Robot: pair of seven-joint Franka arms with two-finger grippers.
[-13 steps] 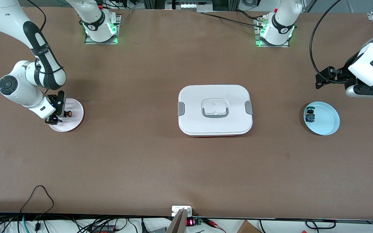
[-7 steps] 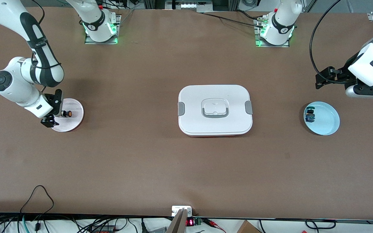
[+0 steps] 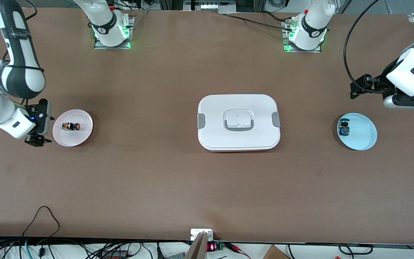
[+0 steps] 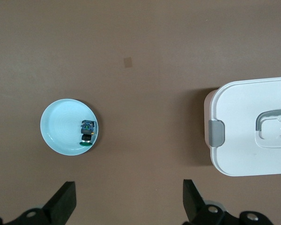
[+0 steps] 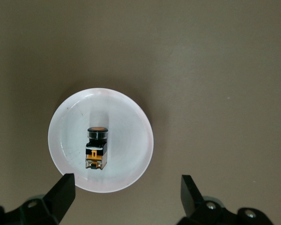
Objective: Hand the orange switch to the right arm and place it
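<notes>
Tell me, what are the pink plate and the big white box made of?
Pink plate: probably glossy plastic or glazed ceramic; soft light sheen across its face. White box: likely matte moulded plastic, with rounded corners, grey side clips and a moulded lid handle.

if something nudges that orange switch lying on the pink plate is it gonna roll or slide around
Probably slide rather than roll: the orange switch lies on its side, and its body looks blocky and flat-sided. Its round cap end might let it pivot. The pink plate looks smooth and glossy, so little grip is likely.
</notes>
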